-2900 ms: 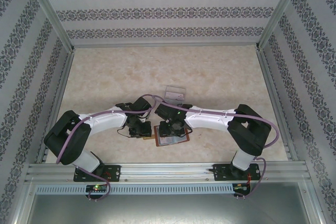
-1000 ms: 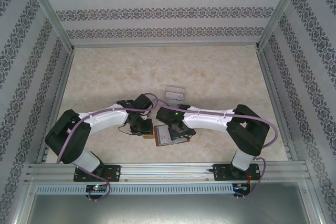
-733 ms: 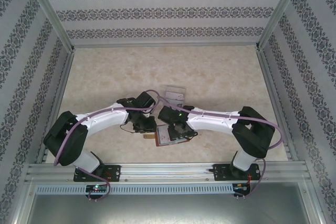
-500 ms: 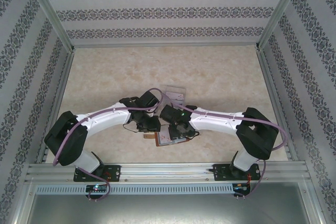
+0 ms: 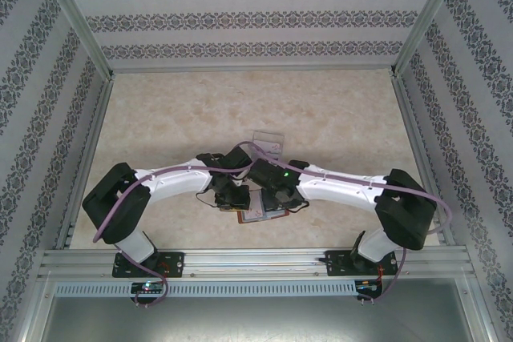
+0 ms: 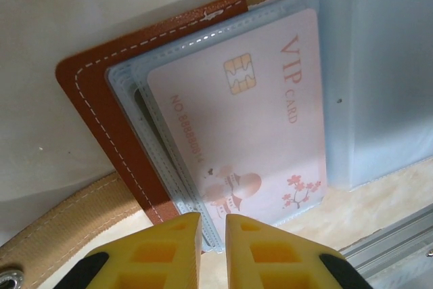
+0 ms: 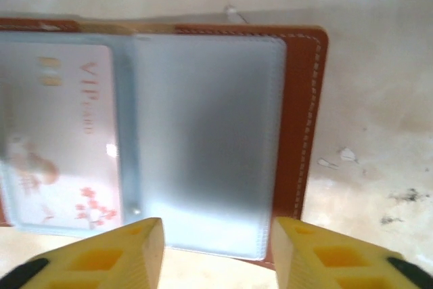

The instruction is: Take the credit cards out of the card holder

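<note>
The card holder (image 5: 264, 215) lies open on the table, brown leather (image 6: 88, 93) with blue-grey plastic sleeves. A pale pink VIP credit card (image 6: 250, 120) sits in the top sleeve of its left half, also seen as the card (image 7: 61, 140) in the right wrist view. My left gripper (image 6: 213, 225) is shut to a narrow slit, its tips at the near corner of the sleeve stack; contact is unclear. My right gripper (image 7: 216, 228) is open, its fingers standing on either side of the empty right sleeve (image 7: 203, 140) beside the leather edge (image 7: 301, 120). From above, both grippers (image 5: 236, 198) (image 5: 272, 198) crowd the holder.
A clear plastic tray (image 5: 267, 142) stands just behind the two wrists. The holder's tan strap (image 6: 61, 214) trails to its left. A metal rail (image 5: 256, 258) runs along the table's near edge, close to the holder. Patterned walls enclose the table.
My left gripper has slid right onto the holder's left edge, still shut. The right arm has stretched out lower over the holder and its jaws have widened slightly. The holder has stayed put.
</note>
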`<state>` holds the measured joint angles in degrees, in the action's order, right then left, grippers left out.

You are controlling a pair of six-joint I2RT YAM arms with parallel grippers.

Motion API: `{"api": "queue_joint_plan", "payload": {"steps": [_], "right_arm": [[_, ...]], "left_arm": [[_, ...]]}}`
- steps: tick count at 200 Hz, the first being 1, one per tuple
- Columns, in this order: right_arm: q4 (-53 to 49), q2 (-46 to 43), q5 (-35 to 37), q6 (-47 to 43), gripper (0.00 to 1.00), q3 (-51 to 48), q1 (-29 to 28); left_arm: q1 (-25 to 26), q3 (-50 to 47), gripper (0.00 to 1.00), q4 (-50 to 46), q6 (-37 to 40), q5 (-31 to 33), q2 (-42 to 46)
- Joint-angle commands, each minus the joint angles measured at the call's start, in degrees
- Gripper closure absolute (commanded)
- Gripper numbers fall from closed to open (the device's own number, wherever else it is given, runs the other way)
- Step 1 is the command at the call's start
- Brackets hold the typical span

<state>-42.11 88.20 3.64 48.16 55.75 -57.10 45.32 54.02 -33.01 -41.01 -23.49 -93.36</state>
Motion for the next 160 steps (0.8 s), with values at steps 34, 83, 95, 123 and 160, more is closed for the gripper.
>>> {"api": "queue_joint_plan", "payload": {"steps": [34, 83, 95, 123, 160], "right_arm": [[13.4, -2.6, -9.9, 2.2, 0.67, -4.6, 2.1], [19.8, -0.6, -14.6, 2.7, 0.69, -6.9, 3.4], [20.7, 0.1, -15.1, 2.7, 0.70, -7.1, 3.6], [21.6, 1.4, -15.5, 2.6, 0.71, -7.0, 3.8], [21.5, 2.4, -15.2, 2.3, 0.72, -6.9, 4.1]], "left_arm": [[0.7, 0.4, 0.82, 0.6, 0.0, 1.9, -2.3], [0.7, 0.0, 0.83, 0.4, 0.4, 2.4, -2.7], [0.7, -0.2, 0.83, 0.4, 0.4, 2.4, -2.7], [0.7, -0.6, 0.83, 0.3, 0.4, 2.6, -2.6], [0.7, -0.7, 0.83, 0.2, 0.5, 2.7, -2.4]]}}
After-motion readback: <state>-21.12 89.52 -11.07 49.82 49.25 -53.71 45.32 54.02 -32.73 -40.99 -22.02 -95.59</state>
